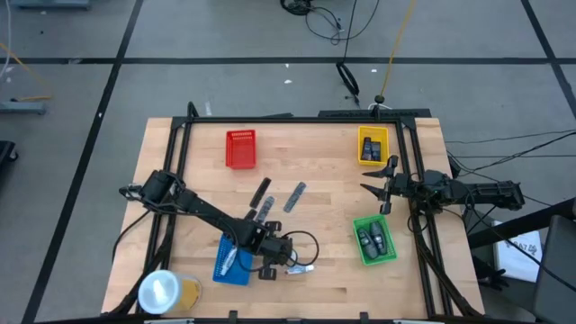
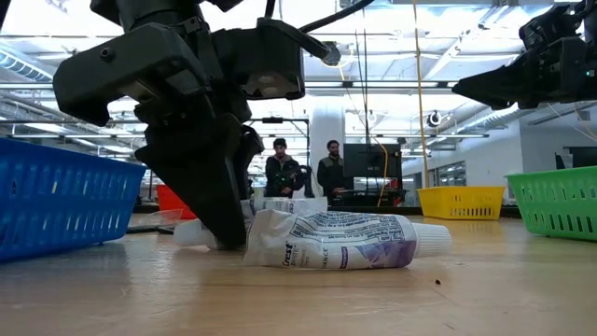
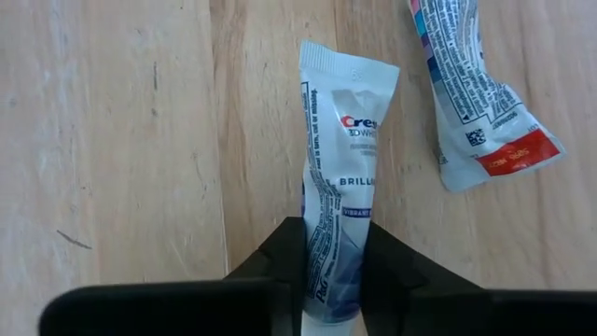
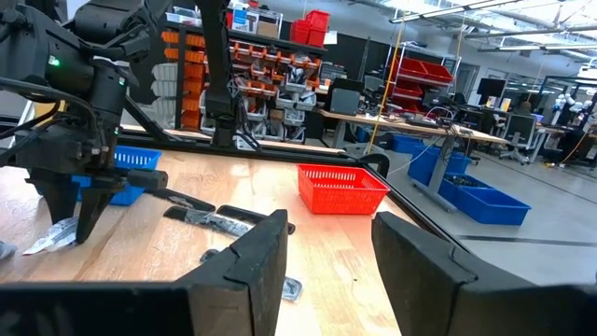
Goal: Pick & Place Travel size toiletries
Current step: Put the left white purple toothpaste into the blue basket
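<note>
A: Step?
B: Grasp. Left gripper [image 3: 334, 271] is down at the table's 6 o'clock, beside the blue tray [image 1: 231, 262], jaws narrow and pinching a white toothpaste tube [image 3: 340, 177] lying flat on the wood.
A: Next?
B: Probably lift clear, carry to a tray. A second tube [image 3: 476, 89] lies just beside it.
A: Right gripper [image 4: 326, 247]?
B: Waiting at 3 o'clock, part open, empty.
</note>
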